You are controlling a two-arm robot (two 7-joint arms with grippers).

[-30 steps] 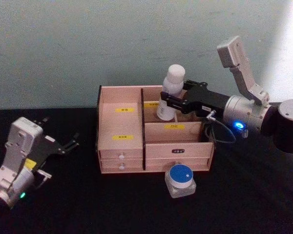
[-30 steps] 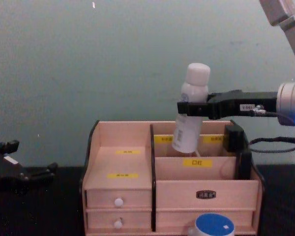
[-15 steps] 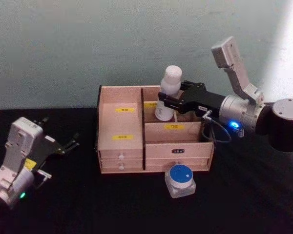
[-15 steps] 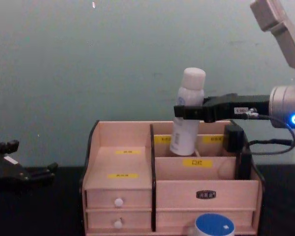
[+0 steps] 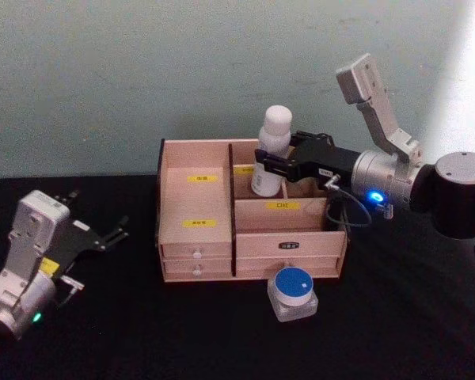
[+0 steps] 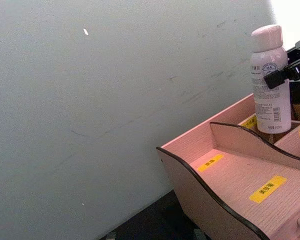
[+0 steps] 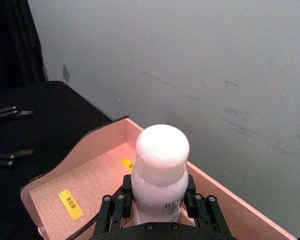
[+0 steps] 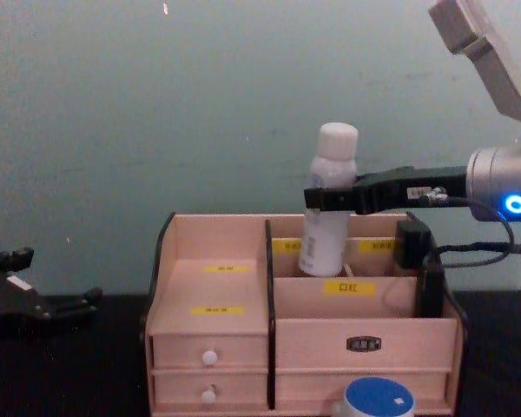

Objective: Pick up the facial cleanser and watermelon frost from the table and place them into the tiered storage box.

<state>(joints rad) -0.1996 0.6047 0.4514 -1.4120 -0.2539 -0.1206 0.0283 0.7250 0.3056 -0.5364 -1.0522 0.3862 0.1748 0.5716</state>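
The facial cleanser (image 5: 274,133), a white bottle with a rounded cap, stands almost upright in my right gripper (image 5: 267,168), which is shut on its body. Its base dips into the back middle compartment of the tiered storage box (image 5: 196,237), a light wooden organizer with yellow labels and small drawers. The chest view shows the facial cleanser (image 8: 337,143), the right gripper (image 8: 328,200) and the box (image 8: 365,326) from the front. The watermelon frost (image 5: 292,290), a small clear jar with a blue lid, sits on the table at the box's front. My left gripper (image 5: 99,214) rests open at the far left.
The black table (image 5: 182,332) stretches around the box, with a pale green wall behind. The right arm's cable (image 5: 352,218) hangs over the box's right side. The left wrist view shows the cleanser (image 6: 269,85) above the box's curved side edge (image 6: 200,180).
My right gripper has carried the cleanser a little left and down, so its base sits lower in the back compartment and it stands straighter. The left arm has hardly moved.
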